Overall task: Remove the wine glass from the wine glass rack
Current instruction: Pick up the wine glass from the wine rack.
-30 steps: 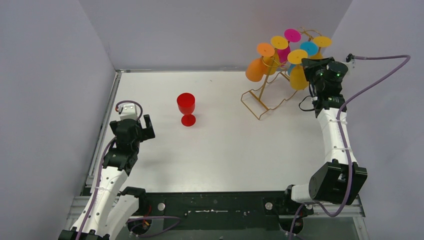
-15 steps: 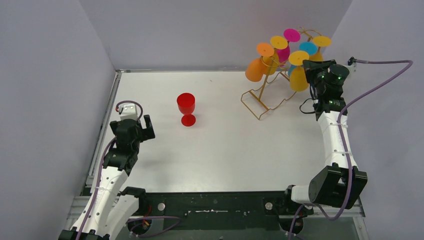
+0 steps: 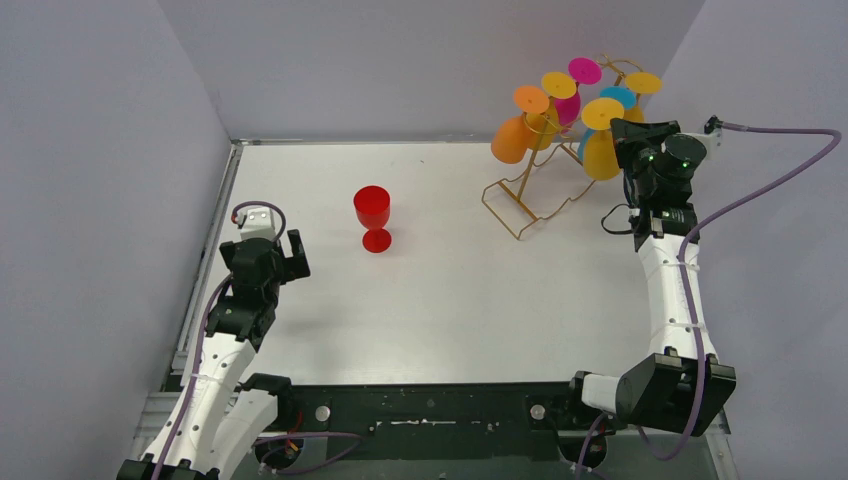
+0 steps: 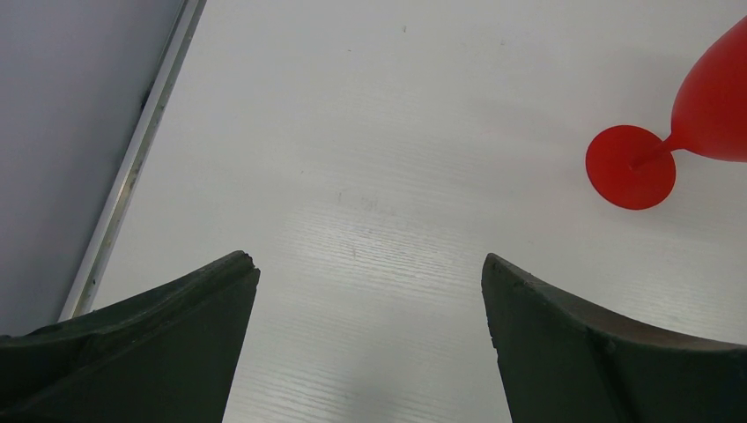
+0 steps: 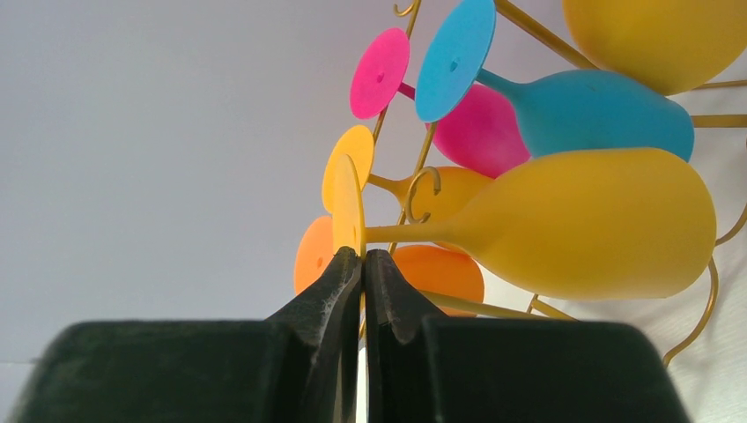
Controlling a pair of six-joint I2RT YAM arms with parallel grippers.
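While left gripper (image 4: 368, 264) gapes, right gripper (image 5: 361, 256) pinches wine glass (image 5: 581, 225) foot.

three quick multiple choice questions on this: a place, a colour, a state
1. Where is the red glass? A hanging on the rack; B lying on its side; C upright on the table.
2. What colour is the glass that the right fingers pinch? A blue; B yellow; C pink.
3. The left fingers are: A open and empty; B shut on a glass; C shut on a wire.
Answers: 1 C, its foot sits flat there; 2 B, they close on the foot of the yellow glass; 3 A, only table shows between them.
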